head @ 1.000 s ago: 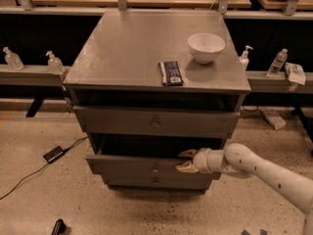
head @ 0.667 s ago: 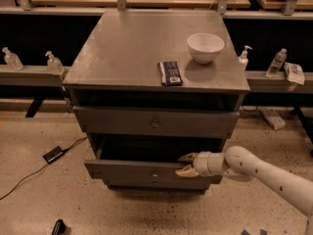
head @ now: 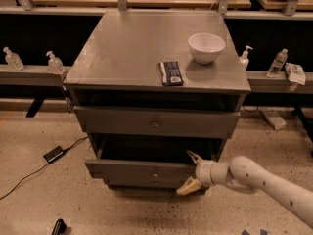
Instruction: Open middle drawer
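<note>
The middle drawer (head: 137,170) is a grey flat front with a small round knob (head: 155,173). It stands pulled partly out of the grey cabinet (head: 127,48), with a dark gap above it. My gripper (head: 190,172) is at the right end of this drawer front. Its fingers are spread apart: the upper fingertip (head: 193,155) reaches over the drawer's top edge and the lower one (head: 186,187) sits below its bottom edge. My white arm comes in from the lower right.
The wider top drawer (head: 155,123) is above, the narrow bottom drawer (head: 146,184) just below. A white bowl (head: 206,47) and a dark packet (head: 171,73) lie on the cabinet top. Bottles (head: 55,62) stand on side ledges. A black charger (head: 53,154) and cable lie on the floor at left.
The middle drawer has slid further out toward the camera. My gripper has moved with it, nearer.
</note>
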Controlling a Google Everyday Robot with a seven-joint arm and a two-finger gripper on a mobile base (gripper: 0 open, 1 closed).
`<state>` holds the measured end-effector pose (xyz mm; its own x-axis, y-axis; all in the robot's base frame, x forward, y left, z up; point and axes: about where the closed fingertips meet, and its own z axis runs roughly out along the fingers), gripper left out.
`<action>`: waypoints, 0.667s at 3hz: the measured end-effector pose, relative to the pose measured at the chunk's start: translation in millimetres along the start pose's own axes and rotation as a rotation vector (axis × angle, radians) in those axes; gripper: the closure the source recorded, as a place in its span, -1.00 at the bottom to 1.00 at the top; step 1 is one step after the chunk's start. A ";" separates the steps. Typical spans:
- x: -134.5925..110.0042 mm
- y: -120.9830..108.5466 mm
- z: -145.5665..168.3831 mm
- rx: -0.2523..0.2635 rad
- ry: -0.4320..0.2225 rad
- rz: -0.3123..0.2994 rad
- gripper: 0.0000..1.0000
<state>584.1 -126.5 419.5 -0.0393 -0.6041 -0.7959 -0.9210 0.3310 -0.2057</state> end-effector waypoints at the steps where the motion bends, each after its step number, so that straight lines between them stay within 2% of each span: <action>1: 13.9 53.3 -30.1 0.001 -0.033 0.028 -0.62; 2: 10.6 52.4 -32.5 0.001 -0.033 0.028 -0.15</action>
<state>522.8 -139.1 418.8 -0.0524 -0.5707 -0.8195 -0.9193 0.3481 -0.1837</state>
